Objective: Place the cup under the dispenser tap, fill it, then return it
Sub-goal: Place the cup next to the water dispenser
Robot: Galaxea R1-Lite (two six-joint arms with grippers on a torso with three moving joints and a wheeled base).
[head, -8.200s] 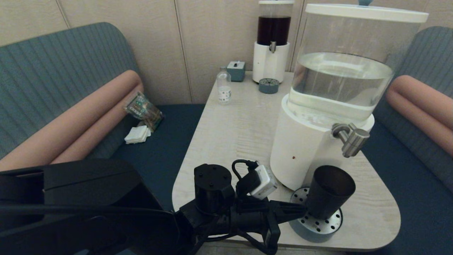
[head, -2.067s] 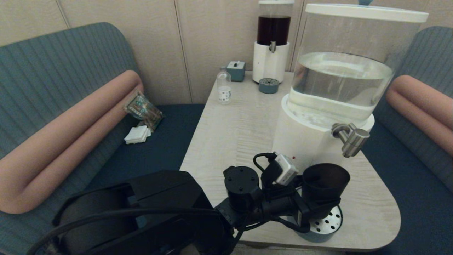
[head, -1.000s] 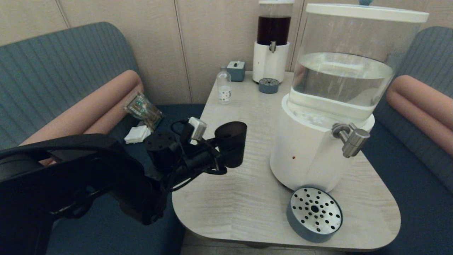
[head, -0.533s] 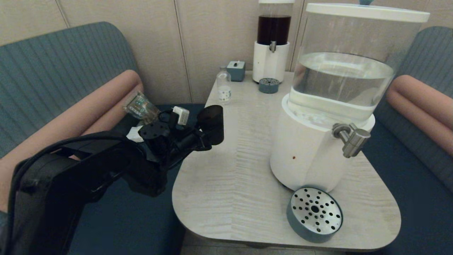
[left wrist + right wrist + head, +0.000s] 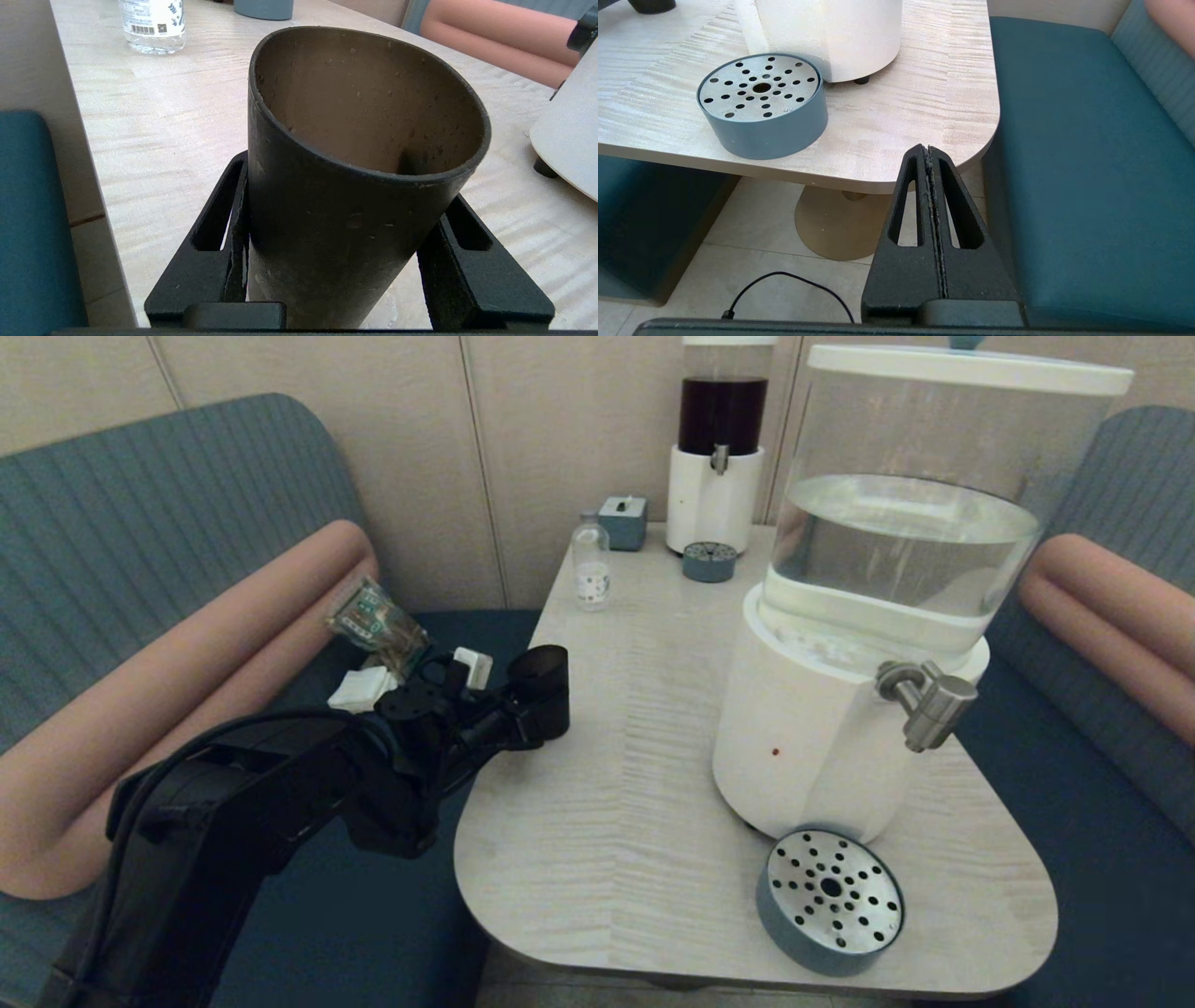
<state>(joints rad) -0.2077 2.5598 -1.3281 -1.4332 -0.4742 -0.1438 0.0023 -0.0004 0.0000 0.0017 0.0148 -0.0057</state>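
Observation:
My left gripper (image 5: 534, 717) is shut on the cup (image 5: 540, 689), a dark smoky tumbler, at the table's left edge, far from the large dispenser. In the left wrist view the cup (image 5: 355, 186) leans between the two black fingers (image 5: 219, 233), with specks on its inner wall and its bottom hidden. I cannot tell whether it touches the table (image 5: 635, 709). The brushed-metal dispenser tap (image 5: 929, 705) juts from the white base (image 5: 794, 737) with only the drip tray under it. My right gripper (image 5: 928, 150) is shut and empty, low off the table's near right corner.
A round perforated drip tray (image 5: 829, 901) sits under the tap near the front edge. A small clear bottle (image 5: 590, 565), a grey box (image 5: 623, 521), the brown-liquid dispenser (image 5: 719, 439) and its little tray (image 5: 709, 561) stand at the back. A snack pack (image 5: 378, 625) and napkins (image 5: 359, 689) lie on the left bench.
The left arm lifted the cup off the drip tray under the tap, carried it left across the table, then lowered it at the table's left edge.

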